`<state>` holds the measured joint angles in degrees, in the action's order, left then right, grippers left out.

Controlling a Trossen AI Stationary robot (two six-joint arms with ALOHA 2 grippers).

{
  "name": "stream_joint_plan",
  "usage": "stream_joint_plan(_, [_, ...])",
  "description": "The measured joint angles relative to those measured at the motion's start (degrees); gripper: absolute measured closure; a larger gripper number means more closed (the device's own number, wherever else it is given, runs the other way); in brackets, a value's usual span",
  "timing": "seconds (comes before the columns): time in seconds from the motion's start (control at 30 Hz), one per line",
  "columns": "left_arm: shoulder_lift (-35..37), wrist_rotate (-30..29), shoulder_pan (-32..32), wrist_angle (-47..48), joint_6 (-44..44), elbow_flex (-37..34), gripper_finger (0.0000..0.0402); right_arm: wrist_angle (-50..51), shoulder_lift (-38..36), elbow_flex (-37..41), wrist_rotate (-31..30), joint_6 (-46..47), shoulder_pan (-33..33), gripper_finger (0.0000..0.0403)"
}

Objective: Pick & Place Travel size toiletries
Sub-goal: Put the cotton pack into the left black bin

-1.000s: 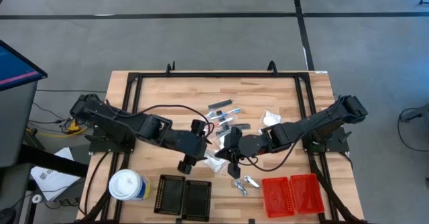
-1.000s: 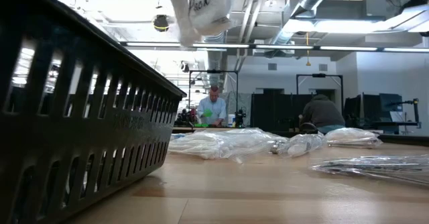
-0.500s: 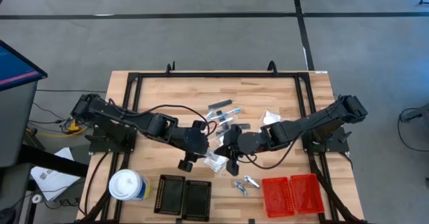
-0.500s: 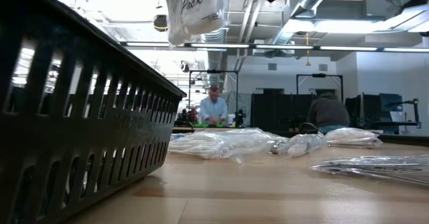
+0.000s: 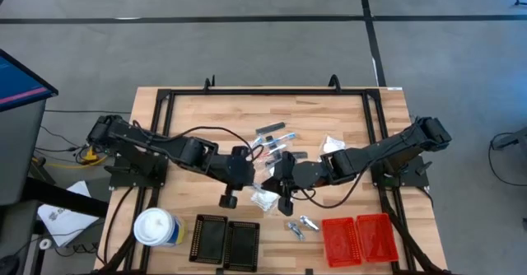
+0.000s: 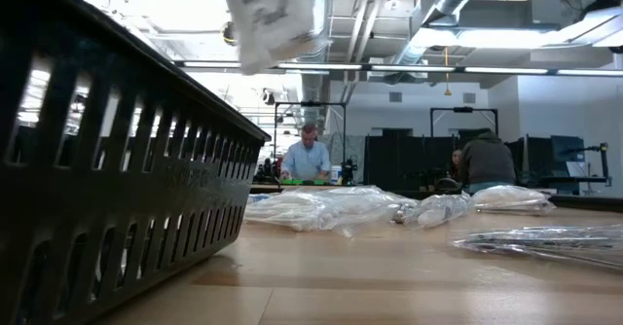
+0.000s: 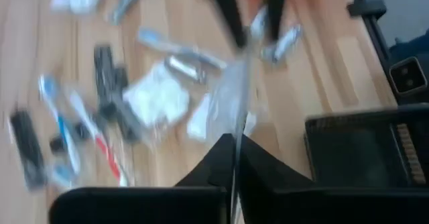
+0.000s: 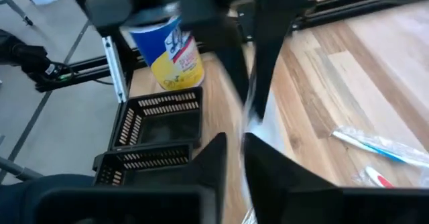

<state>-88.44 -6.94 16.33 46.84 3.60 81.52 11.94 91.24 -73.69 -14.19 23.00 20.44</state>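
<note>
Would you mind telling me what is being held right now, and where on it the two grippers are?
Only the left gripper pinches one clear plastic packet by an edge, lifted above the table; the right gripper is opening around the opposite edge, letting go.

no lettering can be read anywhere; the print on the yellow-and-blue canister (image 8: 173, 53) is too blurred to make out.

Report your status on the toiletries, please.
Left gripper shut on clear packet, lifted mid-table. Right gripper at its other end. Loose toiletries lie beneath.
</note>
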Motion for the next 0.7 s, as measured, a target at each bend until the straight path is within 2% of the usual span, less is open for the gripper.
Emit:
stream_joint_plan(0.2, [4.50,0.33,3.79,10.30,11.01,0.00,0.0401,-1.97,-0.15,-0.50,0.23,-3.38,2.31,0.0252])
stream_joint_plan(0.4, [6.17,-0.83,14.81,11.35,21.86,-0.02,0.0401,-1.69,-0.22,-2.45,0.23,-5.63,4.74,0.0168])
stream_joint_plan(0.57, [5.47,-3.43,22.95,10.74,31.95,-3.74,0.0401,-1.71,-0.22,-2.64,0.25,-6.46,5.99,0.0144])
stream_joint_plan(0.7, [5.55,-4.66,25.53,8.27,35.89,-9.14,0.0401,-1.79,-0.22,-2.64,0.21,-6.53,6.08,0.0143])
